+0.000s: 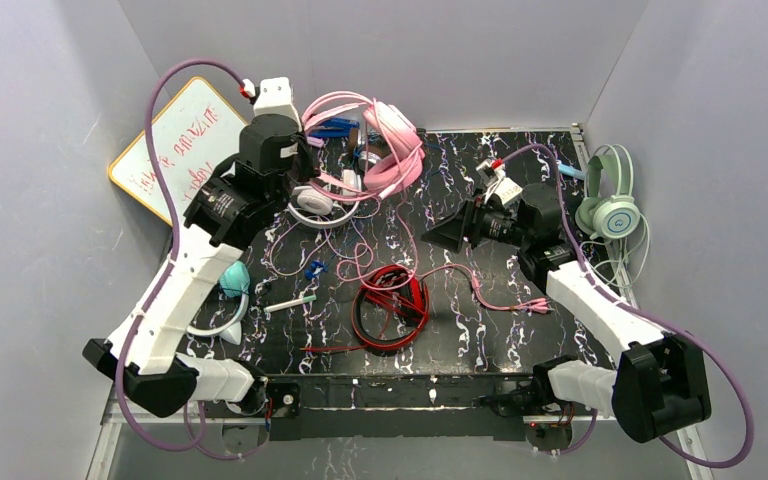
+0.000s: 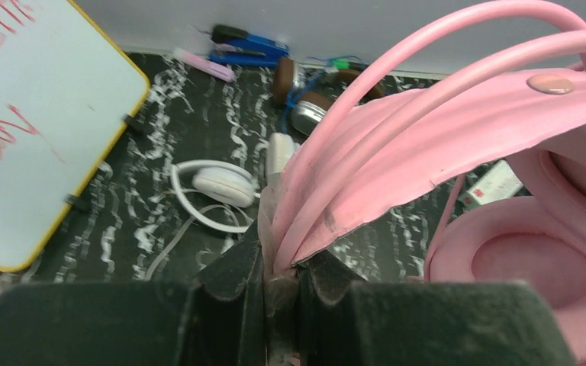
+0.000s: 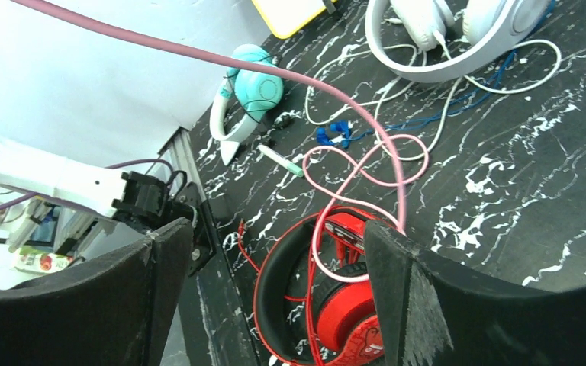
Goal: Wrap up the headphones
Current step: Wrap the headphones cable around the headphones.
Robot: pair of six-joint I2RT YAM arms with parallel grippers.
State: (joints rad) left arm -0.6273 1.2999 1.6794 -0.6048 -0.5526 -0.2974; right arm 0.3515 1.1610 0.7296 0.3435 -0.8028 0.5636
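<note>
Grey walls enclosed the black marbled table [image 1: 520, 330]. The left gripper [image 2: 278, 278] was clamped on the headband of the pink headphones [image 2: 442, 130] near the table's 12 o'clock. The right gripper [image 3: 275, 252] hung with jaws apart behind and to the right of the red headphones [image 3: 343, 305], which lay just toward 6 o'clock from centre.

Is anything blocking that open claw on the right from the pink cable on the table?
Nothing visible does. The right gripper hangs open over the pink cord, with clear air between them. The cord does lie looped across the red headphones, so those sit directly under it.
</note>
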